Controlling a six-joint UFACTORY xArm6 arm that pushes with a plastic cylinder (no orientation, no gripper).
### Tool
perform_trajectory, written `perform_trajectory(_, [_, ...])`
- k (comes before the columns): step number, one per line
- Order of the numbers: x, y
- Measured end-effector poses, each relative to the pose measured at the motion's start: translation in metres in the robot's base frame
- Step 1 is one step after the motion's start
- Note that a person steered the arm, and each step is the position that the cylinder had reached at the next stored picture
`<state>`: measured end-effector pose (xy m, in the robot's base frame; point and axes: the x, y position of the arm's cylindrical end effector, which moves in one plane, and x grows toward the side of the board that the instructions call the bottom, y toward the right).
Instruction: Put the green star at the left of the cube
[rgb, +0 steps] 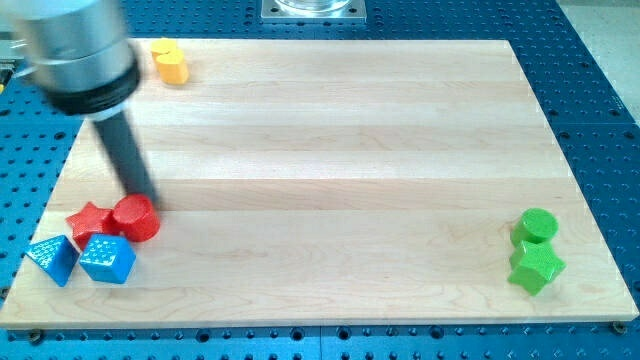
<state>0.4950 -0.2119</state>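
The green star (535, 267) lies near the view's bottom right corner of the wooden board, touching a green cylinder (537, 226) just above it. The blue cube (107, 259) sits at the bottom left, beside a blue triangular block (53, 259). A red star (89, 220) and a red cylinder (135, 217) lie just above the cube. My tip (146, 197) is at the red cylinder's upper edge, far left of the green star.
A yellow block (170, 62) lies at the board's top left. The wooden board (330, 140) rests on a blue perforated table (600, 60). The arm's grey body (78, 50) fills the top left corner.
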Motion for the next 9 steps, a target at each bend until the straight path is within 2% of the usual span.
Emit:
perform_trajectory(1, [-0.014,0.030])
perform_trajectory(3, [-0.033,0.225])
perform_trajectory(4, [-0.039,0.277])
perform_trajectory(5, [-0.040,0.356])
perform_trajectory(6, [-0.040,0.468])
perform_trajectory(7, [-0.029,0.545])
perform_trajectory(8, [-0.018,0.557])
perform_trajectory(9, [0.026,0.539])
